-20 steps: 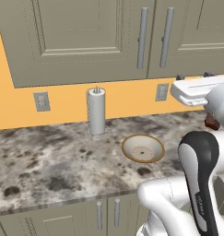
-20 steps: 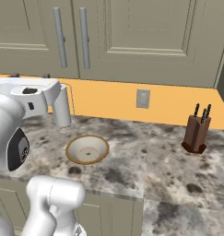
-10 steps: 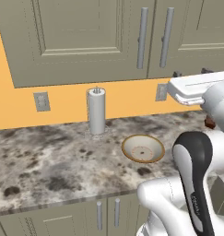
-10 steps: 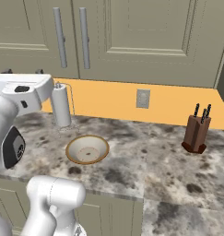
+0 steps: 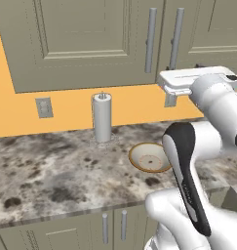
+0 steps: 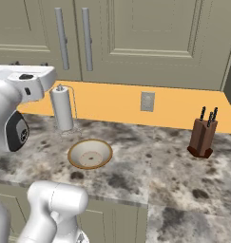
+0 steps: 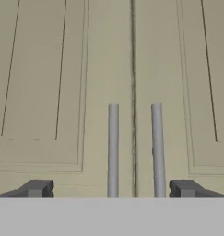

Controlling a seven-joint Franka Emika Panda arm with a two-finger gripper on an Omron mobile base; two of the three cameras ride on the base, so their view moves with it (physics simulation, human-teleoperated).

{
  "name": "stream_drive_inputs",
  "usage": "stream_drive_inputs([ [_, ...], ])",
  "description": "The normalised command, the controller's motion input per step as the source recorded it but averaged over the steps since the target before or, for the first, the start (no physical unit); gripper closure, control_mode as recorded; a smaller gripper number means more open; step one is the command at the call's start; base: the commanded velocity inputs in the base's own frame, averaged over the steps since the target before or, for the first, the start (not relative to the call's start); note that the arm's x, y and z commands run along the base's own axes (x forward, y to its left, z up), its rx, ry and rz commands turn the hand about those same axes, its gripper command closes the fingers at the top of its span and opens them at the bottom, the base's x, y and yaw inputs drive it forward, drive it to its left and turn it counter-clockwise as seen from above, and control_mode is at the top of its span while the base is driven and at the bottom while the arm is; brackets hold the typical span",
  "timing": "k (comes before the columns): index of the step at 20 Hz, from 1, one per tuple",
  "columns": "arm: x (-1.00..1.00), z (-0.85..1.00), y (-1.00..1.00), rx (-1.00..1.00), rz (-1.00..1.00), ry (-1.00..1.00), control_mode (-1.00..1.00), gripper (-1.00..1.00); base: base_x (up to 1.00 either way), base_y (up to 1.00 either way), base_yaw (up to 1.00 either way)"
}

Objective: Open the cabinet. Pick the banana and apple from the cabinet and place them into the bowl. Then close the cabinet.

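The cabinet (image 7: 39, 92) is a grey-beige two-door wall unit, and both doors are shut. Its two vertical silver bar handles (image 7: 113, 147) hang side by side at the centre seam. My gripper (image 7: 111, 189) is open with nothing between its fingers, and it faces the doors just below the handles. It hovers in front of the cabinet (image 5: 86, 44) as a white hand (image 5: 188, 78), above the counter. The bowl (image 5: 139, 156) sits empty on the counter below; it is cream inside with a tan rim (image 6: 79, 153). The banana and apple are hidden.
A grey paper-towel holder (image 5: 102, 117) stands on the speckled stone counter (image 5: 51, 166), left of the bowl. A wooden knife block (image 6: 202, 137) stands at the far right. Wall outlets (image 6: 147, 101) sit on the orange backsplash. Low cabinets with short handles (image 5: 105, 227) run under the counter.
The hand has risen and shifted left toward the cabinet's handles. The jaws have stayed open. Bowl and doors have not moved.
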Motion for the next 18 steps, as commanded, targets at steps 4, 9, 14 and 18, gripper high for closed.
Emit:
stream_drive_inputs([
  [4, 0.9, 0.0, 0.0, 0.0, -0.01, 0.09, -1.0, -1.0, 0.0, 0.0, 0.0],
  [9, 0.9, 0.0, 0.0, 0.0, 0.0, 0.08, -1.0, -1.0, 0.0, 0.0, 0.0],
  [14, 0.99, 0.0, 0.0, 0.0, 0.0, 0.1, -1.0, -1.0, 0.0, 0.0, 0.0],
  [18, 1.0, 0.0, 0.0, 0.0, -0.01, 0.12, -1.0, -1.0, 0.0, 0.0, 0.0],
])
